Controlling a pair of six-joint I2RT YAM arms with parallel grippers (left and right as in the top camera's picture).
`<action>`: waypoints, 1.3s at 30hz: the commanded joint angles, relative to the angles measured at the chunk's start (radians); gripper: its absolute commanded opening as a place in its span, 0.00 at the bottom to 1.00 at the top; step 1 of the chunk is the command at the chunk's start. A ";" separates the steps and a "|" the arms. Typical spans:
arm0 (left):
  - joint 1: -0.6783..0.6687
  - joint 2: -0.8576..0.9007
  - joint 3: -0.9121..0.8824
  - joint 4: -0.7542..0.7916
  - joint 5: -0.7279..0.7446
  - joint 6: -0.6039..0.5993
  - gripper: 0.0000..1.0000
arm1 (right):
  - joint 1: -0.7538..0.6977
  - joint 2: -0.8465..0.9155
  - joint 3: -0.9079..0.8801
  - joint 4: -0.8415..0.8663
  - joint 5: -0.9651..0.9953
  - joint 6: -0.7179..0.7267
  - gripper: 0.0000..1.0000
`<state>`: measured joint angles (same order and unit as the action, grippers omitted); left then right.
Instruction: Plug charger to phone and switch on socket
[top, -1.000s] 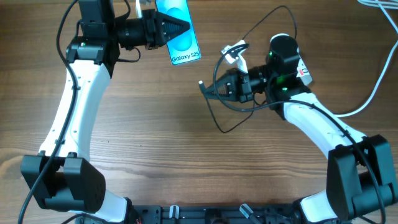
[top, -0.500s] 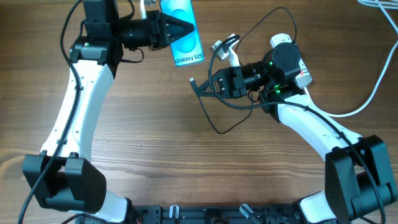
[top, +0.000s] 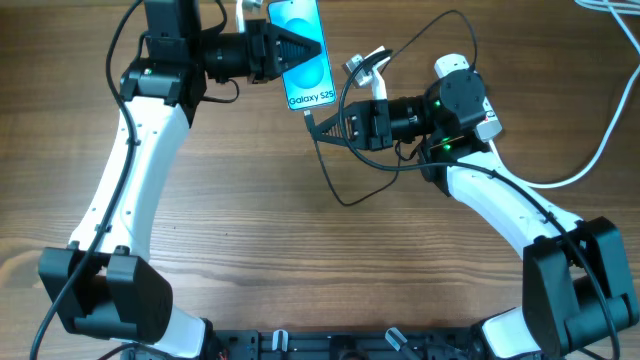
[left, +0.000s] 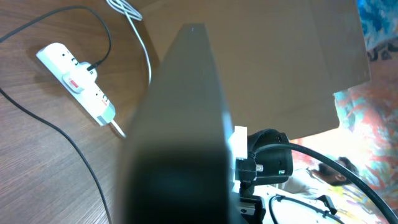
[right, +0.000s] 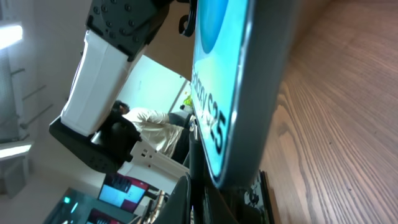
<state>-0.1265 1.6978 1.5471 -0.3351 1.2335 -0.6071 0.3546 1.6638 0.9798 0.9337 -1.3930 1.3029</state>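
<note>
My left gripper is shut on the phone and holds it above the table's far edge, cyan screen up, "Galaxy" end toward the right arm. In the left wrist view its dark back fills the middle and hides the fingers. My right gripper is shut on the connector end of the charger, right at the phone's lower end. In the right wrist view the phone looms just above the fingers; the connector's contact is hidden. The socket lies on the table, mostly under the right arm in the overhead view.
The black cable loops over the table middle and behind the right arm. The socket's thick white cord runs off to the far right. A brown board stands behind the table in the left wrist view.
The left gripper has carried the phone to the right. The right gripper has moved left and up with the connector, closing the gap to the phone's lower end.
</note>
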 joint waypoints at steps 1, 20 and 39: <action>0.020 -0.020 0.009 0.011 0.034 -0.037 0.04 | -0.002 -0.012 0.011 0.009 0.038 0.009 0.05; 0.022 -0.020 0.009 0.010 0.034 -0.060 0.04 | -0.010 -0.012 0.011 0.013 0.052 0.053 0.05; 0.022 -0.020 0.009 0.005 0.035 -0.060 0.04 | -0.032 -0.011 0.011 0.016 0.135 0.059 0.04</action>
<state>-0.1081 1.6978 1.5471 -0.3294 1.2285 -0.6601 0.3386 1.6638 0.9798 0.9436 -1.3376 1.3506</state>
